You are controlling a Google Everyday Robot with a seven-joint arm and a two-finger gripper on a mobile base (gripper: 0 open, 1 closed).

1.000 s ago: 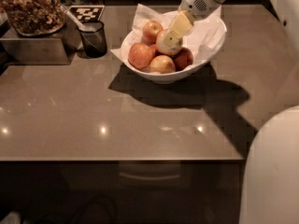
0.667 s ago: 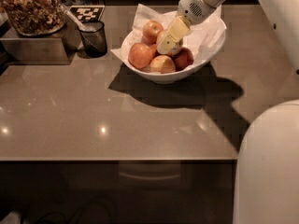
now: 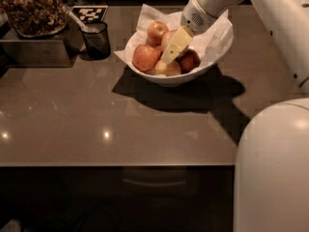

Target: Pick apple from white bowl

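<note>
The white bowl (image 3: 212,52), lined with crumpled white paper, stands at the back middle of the table and holds several apples. The pale yellow apple (image 3: 167,69) lies at the front of the bowl; its sticker does not show. My gripper (image 3: 169,54) comes in from the upper right and reaches down into the bowl, its tip just above that apple and between the other fruit. An orange-red apple (image 3: 145,57) lies to its left, a smaller one (image 3: 157,32) behind, and a dark red apple (image 3: 189,61) to its right.
A small dark mesh cup (image 3: 97,40) with a utensil stands left of the bowl. A clear container of brown food (image 3: 31,13) sits at the far left on a steel box. My white arm and body (image 3: 273,168) fill the right side.
My gripper has dipped a little lower and to the left into the bowl. The apples and the bowl have not moved.
</note>
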